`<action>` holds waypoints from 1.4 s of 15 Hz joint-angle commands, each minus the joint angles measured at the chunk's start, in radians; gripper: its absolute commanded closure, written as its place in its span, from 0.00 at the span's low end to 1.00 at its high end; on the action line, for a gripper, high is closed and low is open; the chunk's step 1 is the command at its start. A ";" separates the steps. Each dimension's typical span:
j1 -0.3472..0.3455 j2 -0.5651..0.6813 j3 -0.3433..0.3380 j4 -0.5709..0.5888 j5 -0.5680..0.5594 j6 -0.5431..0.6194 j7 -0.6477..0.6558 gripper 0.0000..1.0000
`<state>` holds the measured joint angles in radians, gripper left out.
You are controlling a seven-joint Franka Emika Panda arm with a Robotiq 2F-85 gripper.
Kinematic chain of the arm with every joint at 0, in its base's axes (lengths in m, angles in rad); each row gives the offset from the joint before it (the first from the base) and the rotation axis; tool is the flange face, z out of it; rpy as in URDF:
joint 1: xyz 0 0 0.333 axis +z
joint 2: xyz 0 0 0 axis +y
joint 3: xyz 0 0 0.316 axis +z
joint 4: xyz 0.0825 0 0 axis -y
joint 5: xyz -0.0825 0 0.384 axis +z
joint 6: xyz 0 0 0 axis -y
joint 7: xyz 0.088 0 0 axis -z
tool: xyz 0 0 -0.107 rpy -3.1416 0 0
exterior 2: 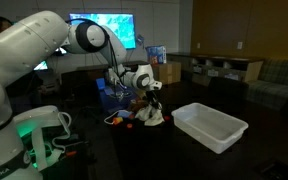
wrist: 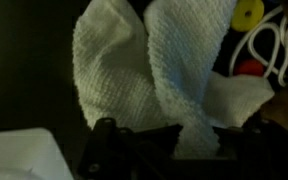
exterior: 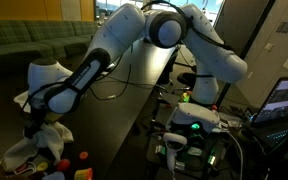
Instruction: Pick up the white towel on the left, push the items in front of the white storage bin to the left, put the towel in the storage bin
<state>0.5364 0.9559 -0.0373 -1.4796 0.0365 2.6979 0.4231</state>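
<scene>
Two limp folds of white towel hang from the gripper, jaws pinching its bunched top beside the coloured items: soft, light cloth, likely best held at a gathered ridge.

One towel, one bin — one yellow disc, one red ball

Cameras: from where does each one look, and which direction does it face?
Exterior view: beside the table, facing the green sofa; arm and gripper show.
Exterior view: near the robot base, facing the storage bin; arm shows.
Wrist view: above the gripper, facing the white towel it grips.
All three share the white towel.
</scene>
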 commanded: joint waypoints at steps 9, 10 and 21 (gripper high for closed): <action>-0.164 -0.220 -0.062 0.009 -0.022 0.030 0.021 0.97; -0.172 -0.212 -0.073 0.037 -0.022 0.031 0.043 0.97; -0.169 0.049 -0.293 0.439 -0.126 -0.106 0.413 0.97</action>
<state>0.3739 0.8799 -0.2903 -1.2178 -0.0459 2.6590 0.7359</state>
